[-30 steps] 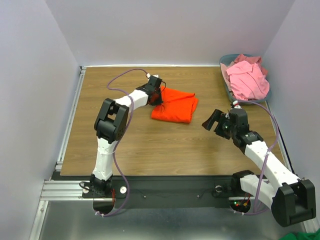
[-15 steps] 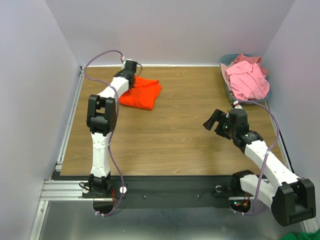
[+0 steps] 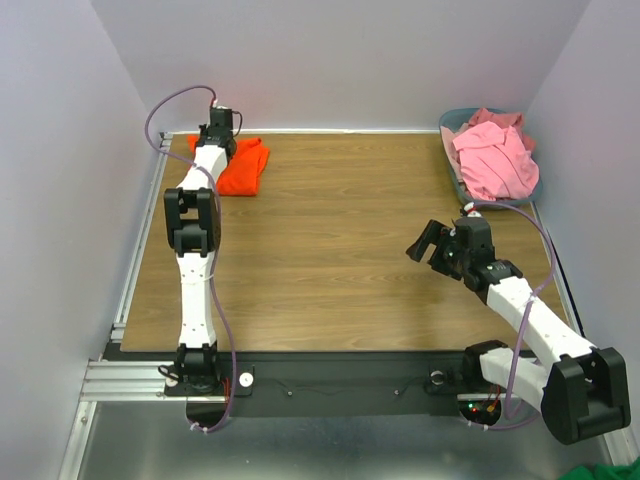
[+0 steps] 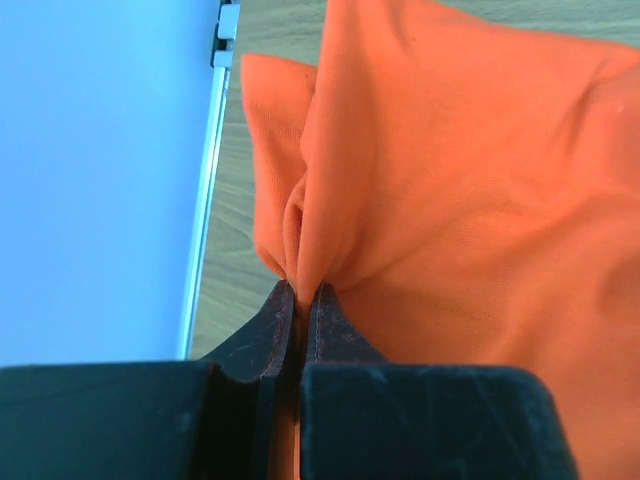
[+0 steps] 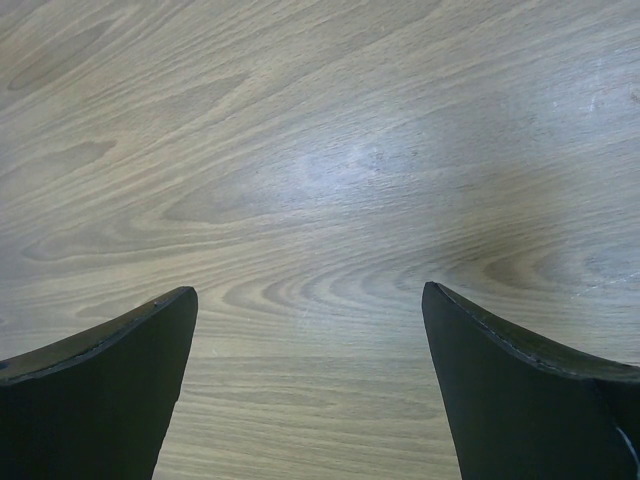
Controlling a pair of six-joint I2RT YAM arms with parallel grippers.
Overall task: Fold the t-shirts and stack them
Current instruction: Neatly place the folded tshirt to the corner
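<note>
The folded orange-red t-shirt [image 3: 241, 167] lies at the table's far left corner. My left gripper [image 3: 219, 138] is stretched out over its left edge, shut on a pinched fold of the orange-red t-shirt [image 4: 440, 180]; the cloth rises between the two dark fingers [image 4: 270, 330]. Pale pink t-shirts [image 3: 492, 157] are heaped in the grey-blue basket [image 3: 449, 121] at the far right. My right gripper [image 3: 427, 243] hovers over bare wood at the middle right, open, with only the tabletop between its fingertips [image 5: 130, 360].
The metal rail [image 3: 140, 235] runs along the table's left edge, right beside the orange-red shirt. White walls close in the left, back and right sides. The basket sits against the right wall.
My left arm has swung from the table's middle to the far left corner, dragging the orange-red t-shirt along. The right arm has stayed put.
</note>
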